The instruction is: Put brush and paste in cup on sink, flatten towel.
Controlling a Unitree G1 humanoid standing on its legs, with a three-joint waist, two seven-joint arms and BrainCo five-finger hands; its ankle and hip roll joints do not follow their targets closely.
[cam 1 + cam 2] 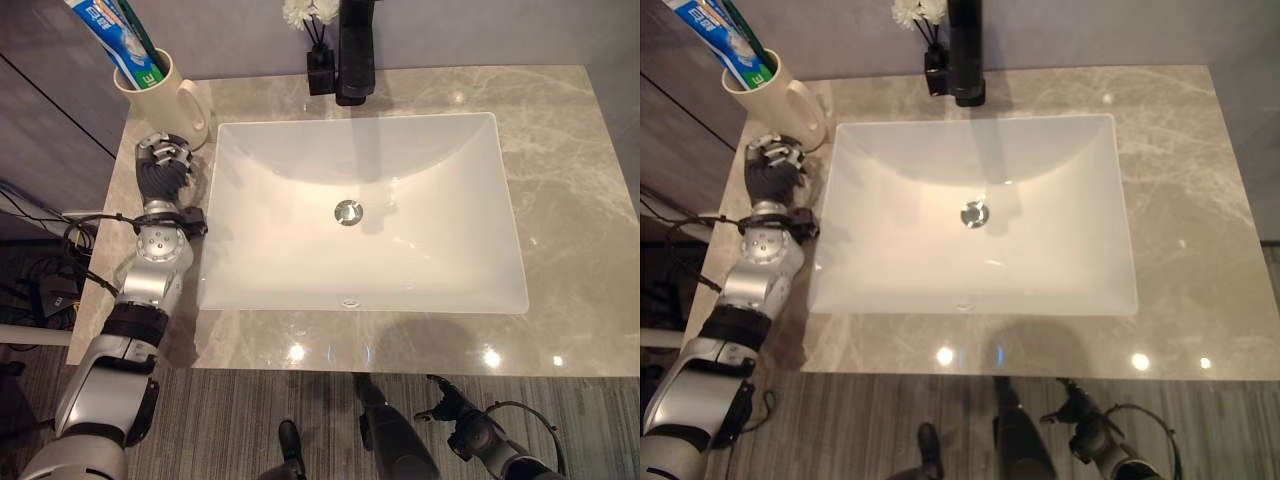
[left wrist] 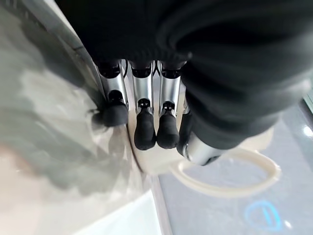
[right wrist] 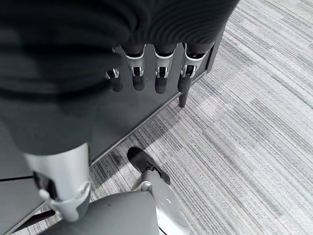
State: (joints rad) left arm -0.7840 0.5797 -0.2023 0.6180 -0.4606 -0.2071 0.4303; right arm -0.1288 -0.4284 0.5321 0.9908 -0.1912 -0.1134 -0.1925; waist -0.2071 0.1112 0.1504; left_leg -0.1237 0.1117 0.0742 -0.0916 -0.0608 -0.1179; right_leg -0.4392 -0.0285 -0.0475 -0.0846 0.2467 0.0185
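Observation:
A cream cup [image 1: 165, 95] with a handle stands at the counter's back left corner. A blue-and-white toothpaste tube [image 1: 105, 30] and a green toothbrush [image 1: 140, 38] stick up out of it. My left hand [image 1: 162, 170] rests on the counter just in front of the cup, between it and the sink's left rim, fingers [image 2: 145, 128] curled shut and holding nothing. The cup's handle [image 2: 230, 188] shows just past them. My right hand [image 1: 455, 410] hangs below the counter's front edge over the floor, its fingers [image 3: 161, 81] loose and empty.
A white rectangular sink [image 1: 470, 295] is set in the grey marble counter [image 1: 570, 200]. A black faucet [image 1: 355, 55] stands behind it, with a small black vase of white flowers [image 1: 318, 60] at its left. Striped grey floor lies in front.

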